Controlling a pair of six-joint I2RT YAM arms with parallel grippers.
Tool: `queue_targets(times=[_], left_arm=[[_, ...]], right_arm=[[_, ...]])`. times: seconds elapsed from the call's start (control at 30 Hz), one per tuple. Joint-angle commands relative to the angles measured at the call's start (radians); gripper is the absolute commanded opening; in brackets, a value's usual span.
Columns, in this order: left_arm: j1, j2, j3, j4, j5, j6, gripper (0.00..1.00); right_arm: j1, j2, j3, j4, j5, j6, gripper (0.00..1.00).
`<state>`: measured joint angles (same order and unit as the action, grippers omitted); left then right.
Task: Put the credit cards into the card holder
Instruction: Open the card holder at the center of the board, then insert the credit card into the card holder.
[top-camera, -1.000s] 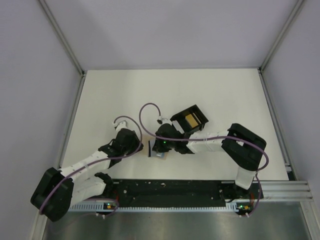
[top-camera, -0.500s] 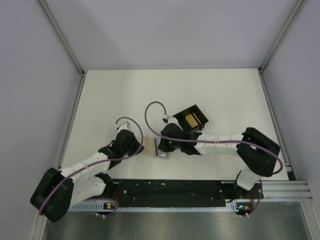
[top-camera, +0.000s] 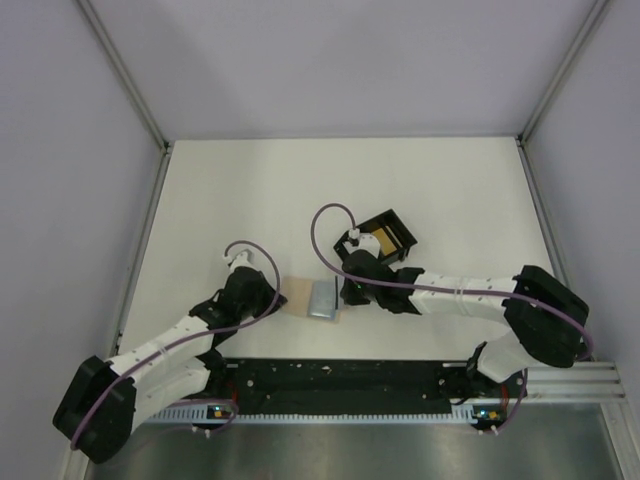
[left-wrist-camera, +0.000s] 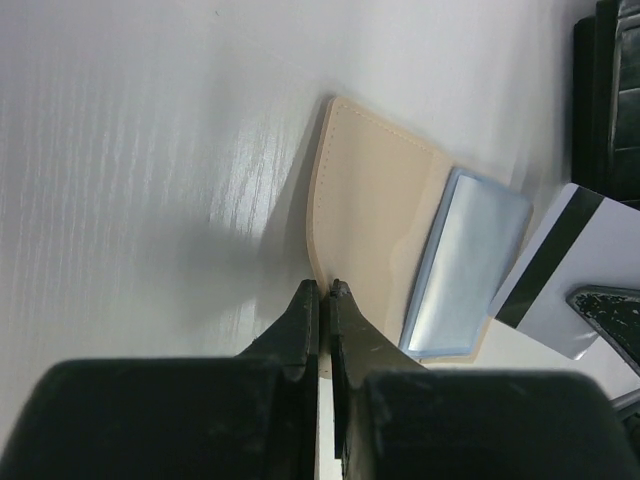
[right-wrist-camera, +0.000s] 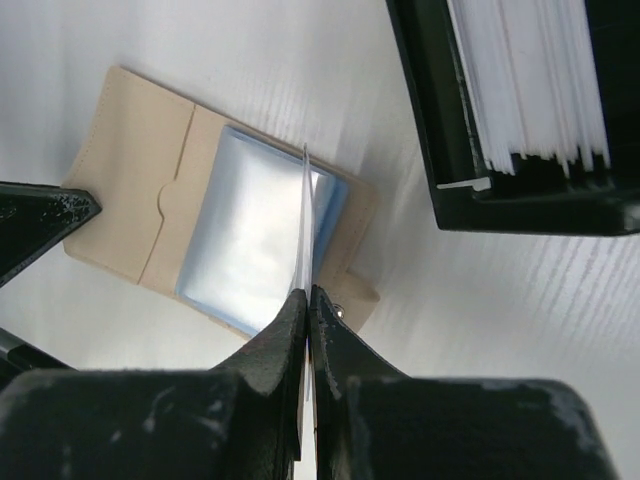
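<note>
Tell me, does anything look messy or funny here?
Not really: the holder just lies open, with its light blue plastic sleeves showing. Nothing looks spilled or broken.

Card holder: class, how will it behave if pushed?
The card holder lies flat on the glossy table, so it probably slides easily. Thin and stitched, it is likely light and bendy. The left gripper meets its edge, perhaps steadying it.

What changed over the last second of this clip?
The left gripper closed on the card holder at its edge. The right gripper, shut on a striped white card, pulled rightward, uncovering the holder and the light blue plastic sleeves inside it. The black tray stayed put.
</note>
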<state>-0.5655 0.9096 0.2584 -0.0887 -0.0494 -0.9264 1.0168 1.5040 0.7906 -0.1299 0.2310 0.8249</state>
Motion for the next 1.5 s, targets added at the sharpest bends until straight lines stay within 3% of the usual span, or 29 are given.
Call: queue_targets(times=[0.0,0.2,0.67,1.07,1.3,1.47], left_arm=[[-0.004,-0.020,-0.013,-0.019,-0.013,-0.015,0.00],[-0.005,-0.014,-0.015,-0.017,-0.018,-0.015,0.00],[-0.020,-0.018,-0.034,-0.006,-0.029,-0.054,0.00],[-0.022,-0.035,-0.025,-0.042,-0.063,-0.058,0.00],[-0.025,-0.040,-0.022,-0.048,-0.067,-0.069,0.00],[-0.030,-0.046,-0.025,-0.045,-0.073,-0.080,0.00]], right_arm=[[-0.011,-0.065,-0.025,-0.088,0.073,0.000,0.00],[-0.011,-0.057,-0.039,-0.088,0.047,0.025,0.00],[-0.098,-0.053,-0.128,0.165,-0.228,0.134,0.00],[-0.122,-0.145,-0.099,0.035,-0.222,0.094,0.00],[-0.124,-0.124,-0.103,0.033,-0.226,0.112,0.00],[-0.124,-0.058,-0.139,0.122,-0.272,0.160,0.00]])
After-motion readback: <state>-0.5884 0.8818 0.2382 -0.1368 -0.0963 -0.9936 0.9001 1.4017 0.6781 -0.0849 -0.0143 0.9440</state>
